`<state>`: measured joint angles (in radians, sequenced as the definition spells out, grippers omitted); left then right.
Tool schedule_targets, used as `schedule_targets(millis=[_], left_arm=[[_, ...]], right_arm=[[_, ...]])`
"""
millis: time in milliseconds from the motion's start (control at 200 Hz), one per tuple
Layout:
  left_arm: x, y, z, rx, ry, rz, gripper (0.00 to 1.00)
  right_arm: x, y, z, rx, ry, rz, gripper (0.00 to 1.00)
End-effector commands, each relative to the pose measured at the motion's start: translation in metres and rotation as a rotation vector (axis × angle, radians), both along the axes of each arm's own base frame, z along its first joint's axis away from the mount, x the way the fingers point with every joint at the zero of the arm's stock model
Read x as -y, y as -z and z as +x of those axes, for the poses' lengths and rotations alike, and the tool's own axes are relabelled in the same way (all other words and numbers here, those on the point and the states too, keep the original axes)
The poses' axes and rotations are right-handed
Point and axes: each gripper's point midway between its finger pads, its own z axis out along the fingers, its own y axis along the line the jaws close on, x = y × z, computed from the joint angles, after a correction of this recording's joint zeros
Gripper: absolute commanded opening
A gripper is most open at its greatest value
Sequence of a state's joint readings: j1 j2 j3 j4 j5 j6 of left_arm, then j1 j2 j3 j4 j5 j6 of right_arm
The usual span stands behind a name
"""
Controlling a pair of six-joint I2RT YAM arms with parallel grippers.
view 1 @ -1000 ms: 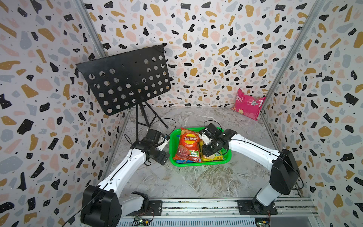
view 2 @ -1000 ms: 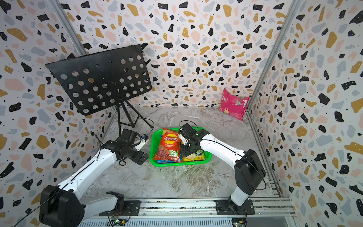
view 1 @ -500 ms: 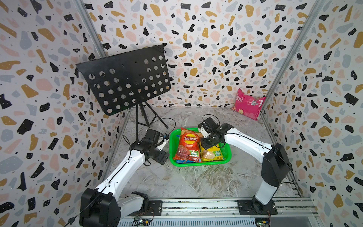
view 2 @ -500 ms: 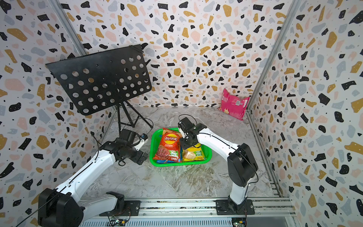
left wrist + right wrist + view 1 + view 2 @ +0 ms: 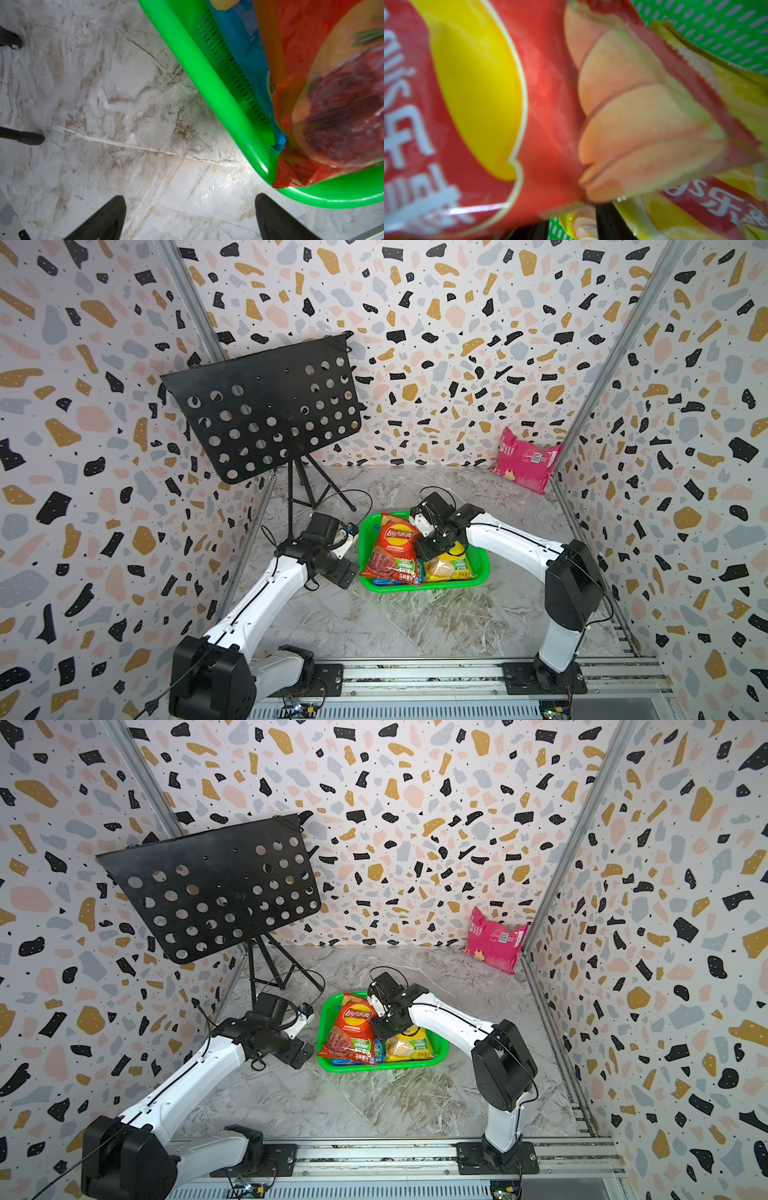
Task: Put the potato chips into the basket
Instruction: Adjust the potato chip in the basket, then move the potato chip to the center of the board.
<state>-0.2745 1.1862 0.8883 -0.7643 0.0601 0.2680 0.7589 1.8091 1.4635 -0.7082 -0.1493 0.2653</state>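
Observation:
The green basket [image 5: 428, 587] [image 5: 374, 1067] sits mid-floor. In it an orange-red chips bag [image 5: 392, 549] [image 5: 353, 1029] lies over a blue bag [image 5: 390, 581] [image 5: 239, 41], with a yellow bag [image 5: 451, 566] [image 5: 409, 1046] beside them. A magenta-pink bag [image 5: 525, 462] [image 5: 494, 940] leans in the far right corner. My right gripper [image 5: 432, 549] [image 5: 572, 228] hangs low between the red bag [image 5: 546, 104] and the yellow bag's top, jaws partly apart, mesh and yellow foil showing in the gap. My left gripper [image 5: 347, 572] [image 5: 190, 207] stands open over bare floor at the basket's near left corner [image 5: 207, 79].
A black perforated music stand [image 5: 266, 414] [image 5: 208, 890] rises at the back left, its tripod feet [image 5: 27, 137] on the floor left of the basket. Patterned walls close three sides. The arms' metal rail [image 5: 415, 676] runs along the front.
My right gripper has drawn back from over the yellow bag toward the basket's rear, uncovering more of that bag. The red bag has shifted left; the other bags and the left arm have stayed put.

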Motion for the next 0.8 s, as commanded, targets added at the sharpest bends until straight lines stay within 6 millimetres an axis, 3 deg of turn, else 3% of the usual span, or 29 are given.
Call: schedule_targets(millis=[0, 300, 496, 651, 796], left_arm=[[0.002, 0.002, -0.004, -0.016, 0.005, -0.019, 1.00], [-0.010, -0.008, 0.003, 0.046, -0.044, 0.025, 1.00], [-0.019, -0.013, 0.007, 0.065, -0.084, 0.039, 1.00], [-0.026, -0.013, 0.008, 0.066, -0.109, 0.036, 1.00], [-0.024, -0.009, 0.008, 0.045, -0.106, 0.027, 1.00]], right_arm=[[-0.001, -0.018, 0.003, 0.039, -0.005, 0.005, 0.41], [0.049, -0.050, 0.016, 0.171, 0.043, -0.122, 0.50], [0.096, -0.075, 0.031, 0.204, 0.154, -0.099, 0.56], [0.146, -0.093, 0.065, 0.200, 0.329, -0.018, 0.61], [0.211, -0.104, 0.118, 0.221, 0.588, 0.092, 0.63]])
